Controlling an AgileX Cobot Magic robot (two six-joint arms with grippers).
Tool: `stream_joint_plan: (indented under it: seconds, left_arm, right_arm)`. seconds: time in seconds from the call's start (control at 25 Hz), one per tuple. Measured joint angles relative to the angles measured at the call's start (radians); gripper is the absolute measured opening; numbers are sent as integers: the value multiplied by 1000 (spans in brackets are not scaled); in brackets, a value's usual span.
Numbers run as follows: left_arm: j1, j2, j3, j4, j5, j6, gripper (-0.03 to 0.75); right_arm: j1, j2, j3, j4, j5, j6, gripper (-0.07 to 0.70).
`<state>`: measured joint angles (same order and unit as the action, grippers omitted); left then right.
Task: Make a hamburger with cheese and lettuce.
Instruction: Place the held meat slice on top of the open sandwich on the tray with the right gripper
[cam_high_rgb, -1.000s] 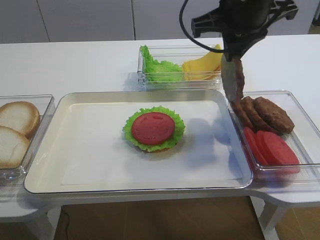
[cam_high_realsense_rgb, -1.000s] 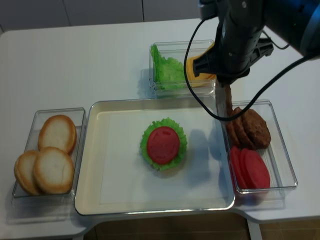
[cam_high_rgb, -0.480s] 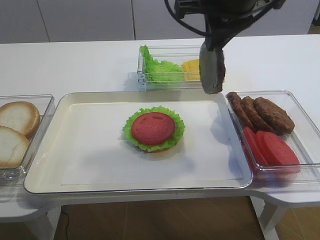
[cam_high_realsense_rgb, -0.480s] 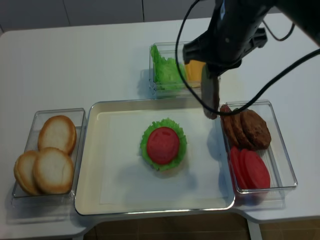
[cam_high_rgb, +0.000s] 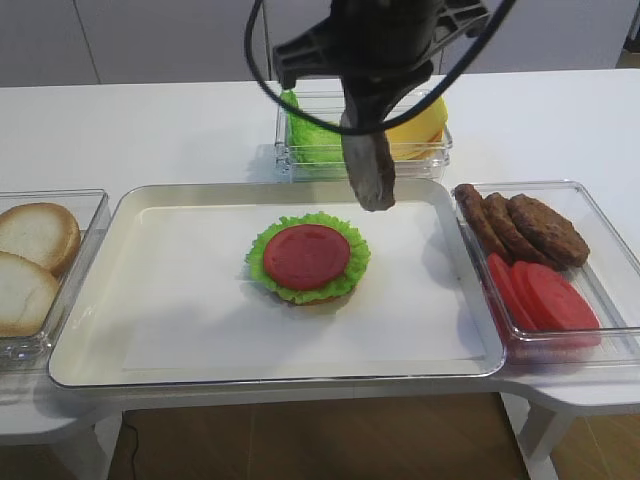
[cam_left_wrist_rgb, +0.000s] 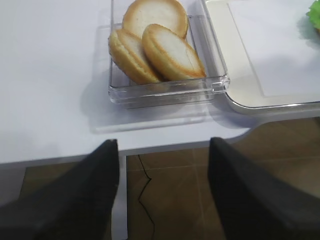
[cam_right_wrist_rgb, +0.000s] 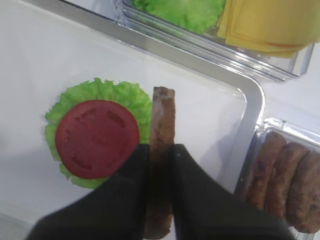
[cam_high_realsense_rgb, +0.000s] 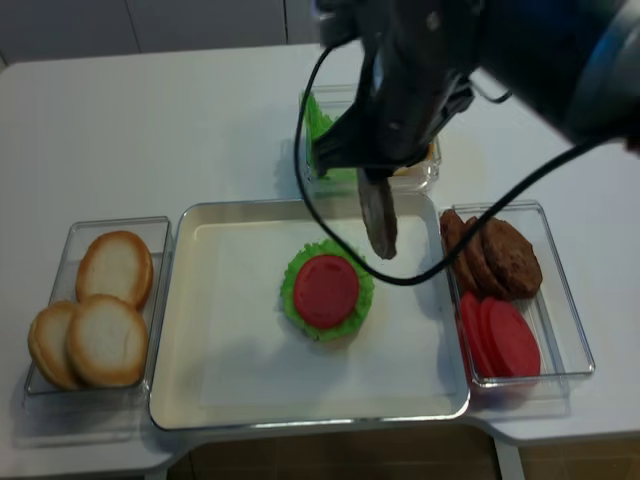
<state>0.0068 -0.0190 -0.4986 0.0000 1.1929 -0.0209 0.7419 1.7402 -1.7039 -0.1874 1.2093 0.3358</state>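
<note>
1 brown patty (cam_high_rgb: 368, 170) hangs on edge, clamped in the closed right pincer (cam_right_wrist_rgb: 161, 150), upper middle of the frame, above the tray (cam_high_rgb: 180, 200). Centre tray: the hamburger (cam_high_rgb: 307, 257), tomato on top. Lettuce (cam_high_rgb: 315, 135) and cheese (cam_high_rgb: 420, 125) sit behind. Left pincer (cam_left_wrist_rgb: 162, 165) gapes empty.

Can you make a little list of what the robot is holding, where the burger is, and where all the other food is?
right gripper: shut on a brown patty, hanging on edge above the tray
left gripper: open, empty, beyond the table edge
hamburger: middle of the tray, lettuce rim with tomato on top, no patty yet
spare lettuce: back bin, left side
cheese: back bin, right side
bun halves: left bin
loose patties: right bin, far end
tomato slices: right bin, near end
</note>
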Motion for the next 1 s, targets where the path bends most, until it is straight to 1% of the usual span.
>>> stream_joint_plan:
  seconds: [0.2, 0.36, 0.56, 0.76, 1.0]
  left_arm:
    - [0, 0, 0, 0, 0, 0, 421]
    - [0, 0, 0, 0, 0, 0, 421]
    - [0, 0, 0, 0, 0, 0, 421]
    - [0, 0, 0, 0, 0, 0, 421]
    - [0, 0, 0, 0, 0, 0, 421]
  right_arm:
    - [75, 82, 0, -85, -14, 0, 92]
    - [111, 127, 0, -167, -32, 11, 92]
    - [120, 147, 0, -192, -50, 13, 92]
    - [120, 154, 0, -227, -52, 15, 92]
    - [120, 154, 0, -230, -52, 15, 92]
